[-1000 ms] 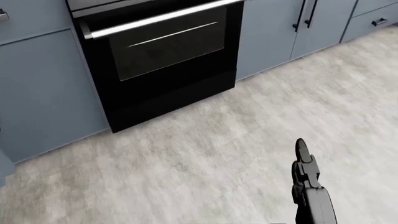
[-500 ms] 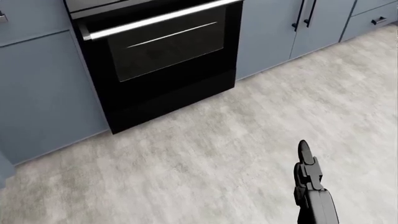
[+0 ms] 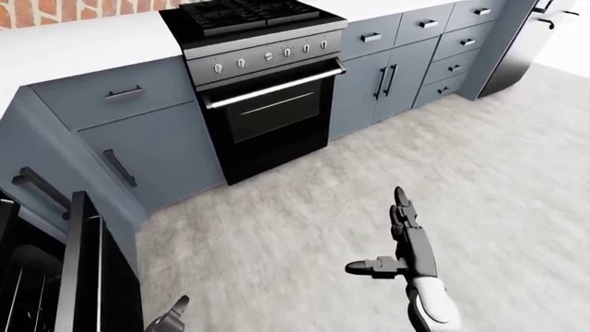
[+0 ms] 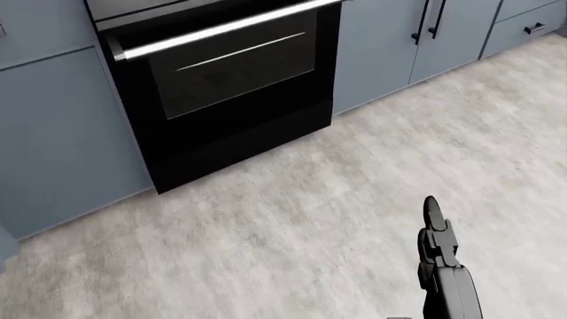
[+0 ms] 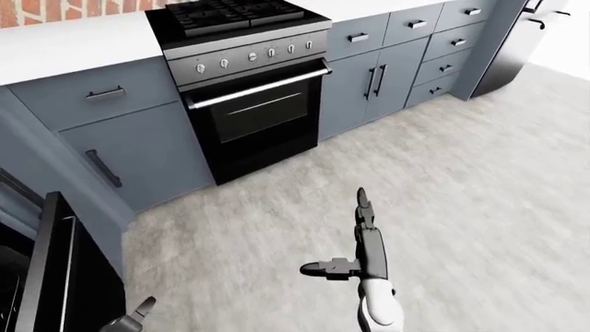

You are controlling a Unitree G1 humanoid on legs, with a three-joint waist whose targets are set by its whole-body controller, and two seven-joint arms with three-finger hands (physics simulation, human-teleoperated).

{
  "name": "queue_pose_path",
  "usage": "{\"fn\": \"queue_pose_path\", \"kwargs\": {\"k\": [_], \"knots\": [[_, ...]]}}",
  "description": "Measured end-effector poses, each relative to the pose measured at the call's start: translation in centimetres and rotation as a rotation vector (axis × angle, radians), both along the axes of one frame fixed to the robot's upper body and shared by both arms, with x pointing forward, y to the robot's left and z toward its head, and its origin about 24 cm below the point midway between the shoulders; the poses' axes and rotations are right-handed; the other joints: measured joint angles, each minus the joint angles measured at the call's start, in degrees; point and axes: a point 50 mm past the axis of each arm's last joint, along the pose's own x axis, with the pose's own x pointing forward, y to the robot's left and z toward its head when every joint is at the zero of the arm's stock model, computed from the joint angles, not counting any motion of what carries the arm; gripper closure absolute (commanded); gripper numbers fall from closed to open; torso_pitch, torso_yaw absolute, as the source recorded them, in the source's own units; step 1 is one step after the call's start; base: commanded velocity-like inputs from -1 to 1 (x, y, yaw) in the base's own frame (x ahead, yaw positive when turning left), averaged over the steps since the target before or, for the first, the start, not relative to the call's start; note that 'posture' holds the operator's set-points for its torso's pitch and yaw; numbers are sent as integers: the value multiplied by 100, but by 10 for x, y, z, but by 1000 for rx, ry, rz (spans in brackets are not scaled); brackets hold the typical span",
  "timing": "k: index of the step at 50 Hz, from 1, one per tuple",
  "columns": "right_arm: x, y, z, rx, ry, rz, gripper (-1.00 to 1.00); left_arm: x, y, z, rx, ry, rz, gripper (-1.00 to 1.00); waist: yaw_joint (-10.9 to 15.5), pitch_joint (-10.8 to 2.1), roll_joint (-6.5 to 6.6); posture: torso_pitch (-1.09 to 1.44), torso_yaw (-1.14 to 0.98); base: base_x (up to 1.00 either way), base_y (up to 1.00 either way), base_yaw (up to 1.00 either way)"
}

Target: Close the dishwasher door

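Observation:
The dishwasher door (image 3: 88,277) stands open at the left-eye view's bottom left, a dark panel seen edge-on with a long bar handle; the dark rack space (image 3: 19,290) lies left of it. My left hand (image 3: 171,318) shows only its fingertips at the bottom edge, just right of the door, spread and holding nothing; whether it touches the door I cannot tell. My right hand (image 3: 387,235) reaches out over the floor, fingers straight, thumb out to the left, empty. The head view shows only this right hand (image 4: 436,239).
A black oven (image 3: 268,117) with a silver bar handle stands at the top centre, under a gas hob. Grey-blue cabinets (image 3: 138,138) flank it on both sides, with drawers (image 3: 452,48) to the right. A steel fridge (image 3: 526,41) fills the top right corner. Pale stone floor (image 3: 479,173) spreads right.
The whole head view has drifted slightly left, so the camera has moved. My right hand keeps about the same place and pose.

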Motion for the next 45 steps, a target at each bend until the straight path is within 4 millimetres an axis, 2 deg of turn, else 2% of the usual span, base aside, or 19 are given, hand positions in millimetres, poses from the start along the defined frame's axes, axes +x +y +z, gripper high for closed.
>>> {"fn": "queue_pose_path", "kwargs": {"k": [45], "knots": [[-1,0,0,-2,0,-3,-100,-16,19,1,-11,5,91,-100,-94,0,140,0,0,0,0,0]]}}
